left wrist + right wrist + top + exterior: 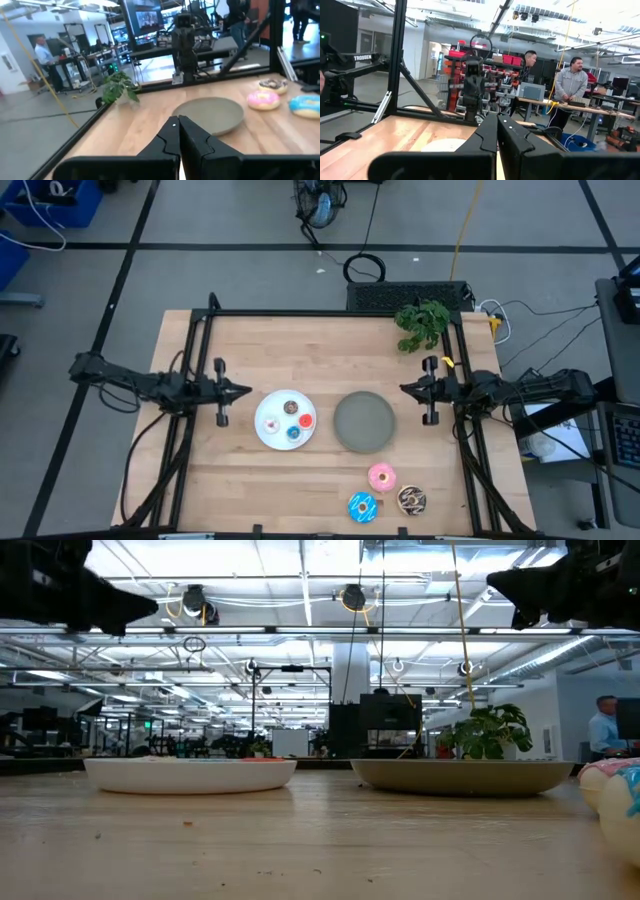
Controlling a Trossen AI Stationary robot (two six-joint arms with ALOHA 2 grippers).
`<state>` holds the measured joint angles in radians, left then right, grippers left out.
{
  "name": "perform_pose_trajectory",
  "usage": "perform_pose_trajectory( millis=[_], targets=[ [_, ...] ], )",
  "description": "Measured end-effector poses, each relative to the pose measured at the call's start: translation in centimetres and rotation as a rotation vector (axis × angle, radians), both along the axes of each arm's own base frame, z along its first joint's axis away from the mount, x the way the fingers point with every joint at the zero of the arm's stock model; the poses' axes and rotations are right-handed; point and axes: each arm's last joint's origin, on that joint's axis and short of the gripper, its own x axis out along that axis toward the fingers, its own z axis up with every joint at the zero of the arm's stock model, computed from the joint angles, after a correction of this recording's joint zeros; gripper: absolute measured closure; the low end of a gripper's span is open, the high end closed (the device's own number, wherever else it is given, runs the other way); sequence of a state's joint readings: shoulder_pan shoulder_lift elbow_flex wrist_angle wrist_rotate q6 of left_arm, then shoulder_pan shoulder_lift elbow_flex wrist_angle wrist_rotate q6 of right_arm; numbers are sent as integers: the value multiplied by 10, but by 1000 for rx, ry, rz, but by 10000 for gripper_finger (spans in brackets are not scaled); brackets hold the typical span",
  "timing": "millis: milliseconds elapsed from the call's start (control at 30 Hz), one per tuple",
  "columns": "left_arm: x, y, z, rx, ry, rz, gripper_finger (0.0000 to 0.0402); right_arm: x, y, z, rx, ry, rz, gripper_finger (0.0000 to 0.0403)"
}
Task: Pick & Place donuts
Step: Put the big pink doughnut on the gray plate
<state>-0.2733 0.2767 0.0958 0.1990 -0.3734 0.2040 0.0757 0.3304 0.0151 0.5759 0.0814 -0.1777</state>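
Four small donuts lie on the white plate [285, 420]: brown [291, 407], white [271, 423], red [305, 420] and blue [293, 433]. The grey plate [365, 421] beside it holds nothing. Three larger donuts rest on the wood near the table's near right: pink [381, 476], blue sprinkled [362, 506] and chocolate sprinkled [412, 499]. My left gripper [245, 391] hovers shut, left of the white plate. My right gripper [405, 388] hovers shut, right of the grey plate. Both stand well above the table [130, 605] [500, 582]. In the left wrist view, past the shut fingers [178, 120], are the grey plate [212, 114] and the pink donut [263, 100].
A green plant [422, 323] stands at the table's far right corner. Black frame rails [330, 313] run along the far edge and both sides. Bare wood lies between the plates and the far rail. People stand at benches in the room beyond [570, 85].
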Motion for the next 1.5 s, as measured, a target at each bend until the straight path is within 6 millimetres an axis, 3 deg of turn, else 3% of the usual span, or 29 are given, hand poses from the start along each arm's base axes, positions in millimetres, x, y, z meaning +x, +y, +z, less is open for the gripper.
perform_pose_trajectory(
  millis=[267, 433, 533, 767, 1067, 1500],
  targets=[
    [0, 0, -22, 42, 3, 6, 389, 1, 0, -6, 55, 66, 12, 403],
    [-1, 4, -17, 54, -6, 137, 397, 2, 0, -8, 101, 84, 25, 403],
    [-1, 5, -16, 81, -9, 185, 381, 1, 0, -5, 106, 50, 27, 403],
    [-1, 5, -16, 171, 10, 193, 350, 0, 0, 0, 87, -2, 22, 403],
    [-1, 5, -12, 318, 3, 203, 346, 2, -1, 1, 97, -10, -26, 403],
    [-2, 6, -7, 307, -37, 219, 346, 14, 0, -11, 135, 92, -18, 403]
  ],
)
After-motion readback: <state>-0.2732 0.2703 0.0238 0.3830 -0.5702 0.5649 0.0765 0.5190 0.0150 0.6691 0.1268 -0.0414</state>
